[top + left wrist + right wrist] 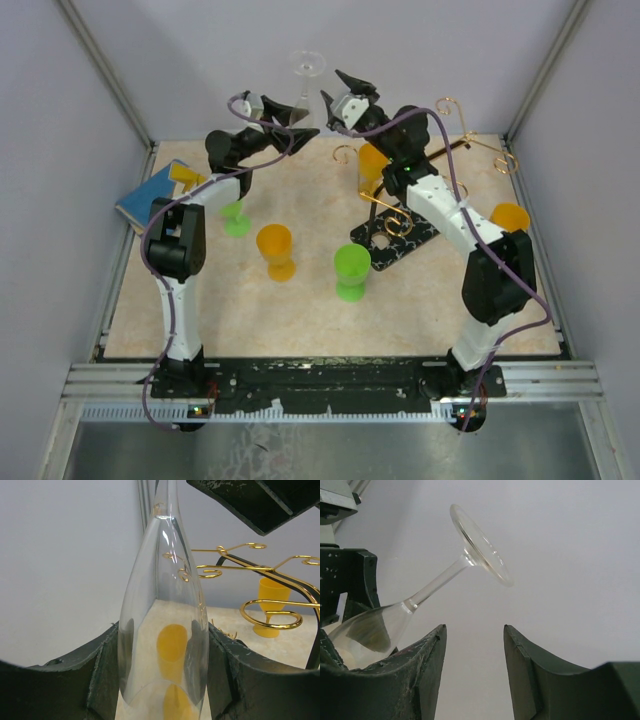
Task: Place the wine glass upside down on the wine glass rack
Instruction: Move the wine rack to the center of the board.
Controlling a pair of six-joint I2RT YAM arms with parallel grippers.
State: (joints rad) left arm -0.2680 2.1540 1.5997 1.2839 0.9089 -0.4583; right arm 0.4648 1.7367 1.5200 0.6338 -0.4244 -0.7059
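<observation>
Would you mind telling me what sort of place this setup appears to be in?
Probably a robotics lab test cell: plain panel walls enclose a table, two arms are bolted to a metal rail, and plastic goblets serve as props.

wine glass left of wine glass rack, cup at right

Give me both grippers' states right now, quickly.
Left gripper: closed on the bowl of the wine glass, holding it.
Right gripper: open, nothing between its fingers.
</observation>
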